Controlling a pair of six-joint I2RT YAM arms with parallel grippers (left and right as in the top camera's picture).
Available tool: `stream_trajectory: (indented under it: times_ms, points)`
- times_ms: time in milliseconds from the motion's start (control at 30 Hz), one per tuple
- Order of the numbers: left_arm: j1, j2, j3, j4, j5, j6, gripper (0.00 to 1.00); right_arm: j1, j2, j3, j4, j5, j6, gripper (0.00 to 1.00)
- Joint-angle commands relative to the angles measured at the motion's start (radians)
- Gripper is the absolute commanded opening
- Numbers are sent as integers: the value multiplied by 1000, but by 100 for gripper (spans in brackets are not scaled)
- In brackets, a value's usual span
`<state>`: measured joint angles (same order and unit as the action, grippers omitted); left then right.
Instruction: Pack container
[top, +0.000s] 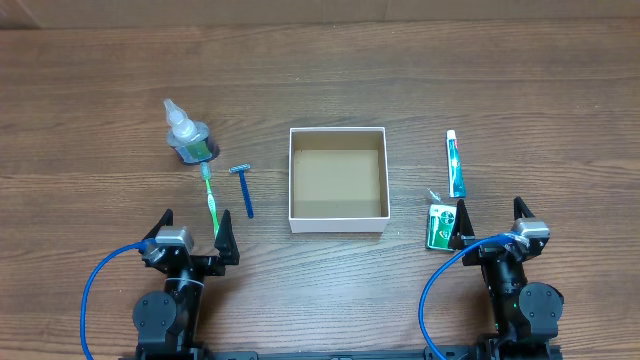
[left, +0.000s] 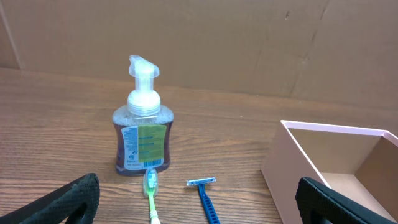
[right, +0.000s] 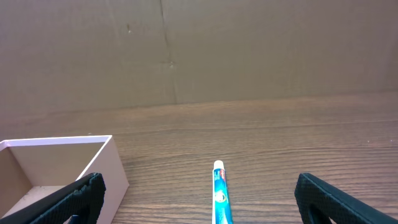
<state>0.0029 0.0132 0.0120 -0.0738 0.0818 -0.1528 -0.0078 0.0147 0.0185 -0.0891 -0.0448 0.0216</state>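
Container (top: 337, 179) — square white box, brown inside, open, upright — table centre.

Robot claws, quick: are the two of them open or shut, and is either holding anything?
Left black two-finger gripper: open, holding nothing.
Right black two-finger gripper: open, holding nothing.

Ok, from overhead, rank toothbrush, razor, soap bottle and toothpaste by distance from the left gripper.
1. Toothbrush: handle end between the left gripper fingers.
2. Razor: just to the right.
3. Soap bottle: straight ahead, beyond the brush head.
4. Toothpaste: far right, past the box.
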Motion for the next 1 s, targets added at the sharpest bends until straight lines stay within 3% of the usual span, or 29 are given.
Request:
stream_trajectory:
  times_ms: [0, 33, 100, 233, 300, 433, 500, 600, 767, 867, 967]
  points:
    - [10, -8, -7, 10, -6, 18, 100, -5, -11, -10, 10, -2, -7, 100]
    - [10, -8, -7, 28, 6, 8, 100, -5, -11, -10, 10, -2, -7, 100]
    - [10, -8, -7, 21, 204, -147, 100, -5, -11, -10, 10, -2, -7, 100]
    - [10, -7, -7, 34, 342, -291, 100, -5, -11, -10, 10, -2, -7, 100]
    - [10, -7, 2, 37, 391, -293, 100, -5, -11, -10, 10, -2, -7, 100]
    - [10, 3, 186, -103, 309, -212, 100, -5, -11, -10, 10, -2, -7, 100]
    - [10, 88, 399, -289, 125, -175, 100, -5, -11, -10, 10, -2, -7, 100]
    - [10, 292, 644, -432, 6, -92, 100, -5, -11, -10, 10, -2, -7, 100]
    - [10, 851, 1163, -778, -7, 56, 100, -5, -11, -10, 10, -2, -7, 100]
    - [10, 1172, 1482, -1014, -11, 92, 100, -5, -11, -10, 10, -2, -7, 100]
    - [10, 1390, 1702, -1144, -11, 99, 100, -5, -11, -10, 10, -2, -7, 100]
